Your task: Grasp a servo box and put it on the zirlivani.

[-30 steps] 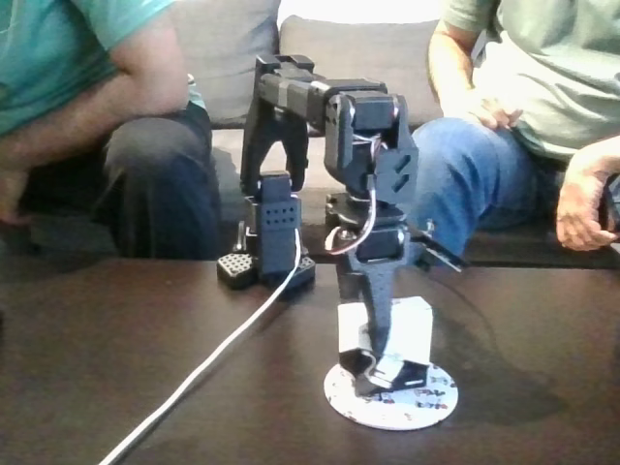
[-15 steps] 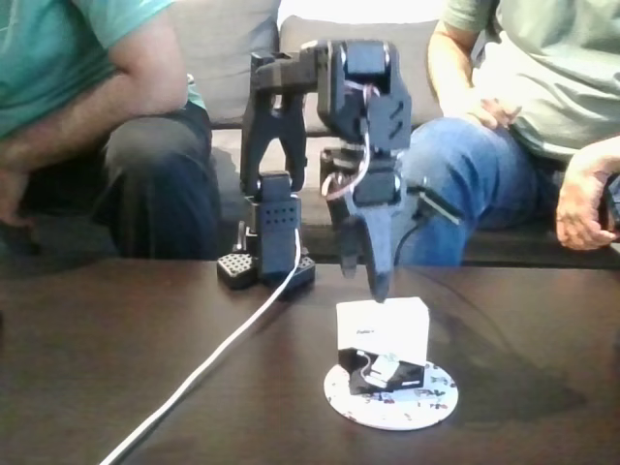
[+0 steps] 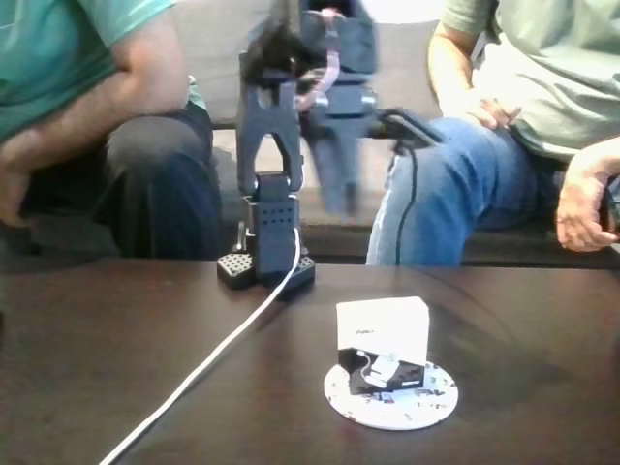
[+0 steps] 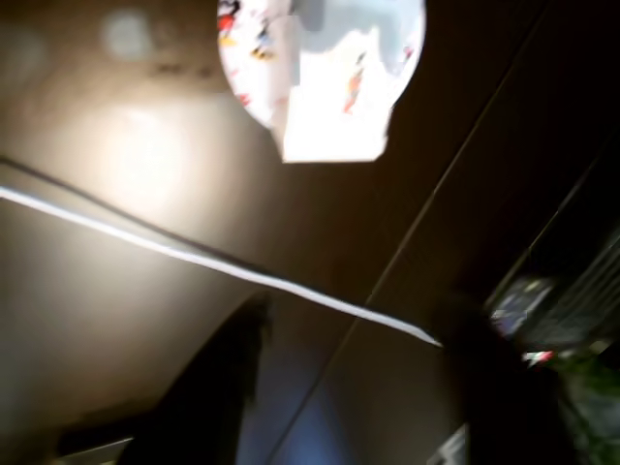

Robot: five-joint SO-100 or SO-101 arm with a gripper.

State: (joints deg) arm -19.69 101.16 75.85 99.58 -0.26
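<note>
The servo box [image 3: 383,337] stands on the zirlivani [image 3: 431,399], a white speckled disc near the table's front in the fixed view. Its white half is on top and the black pictured part is below. My gripper [image 3: 334,179] hangs blurred high above the table, behind and to the left of the box, well clear of it. In the wrist view the box [image 4: 329,116] and the disc [image 4: 247,48] show blurred at the top edge. My gripper [image 4: 358,325] is open there, its two dark fingers spread wide at the bottom with nothing between them.
A white cable [image 3: 218,351] runs from the arm's base [image 3: 266,263] across the dark table [image 3: 116,358] to the front left. Two people sit on a sofa behind the table, with a knee in jeans [image 3: 436,165] close to the arm.
The arm has risen off the box and swung back toward its base. The box stays on the disc, released and unmoved.
</note>
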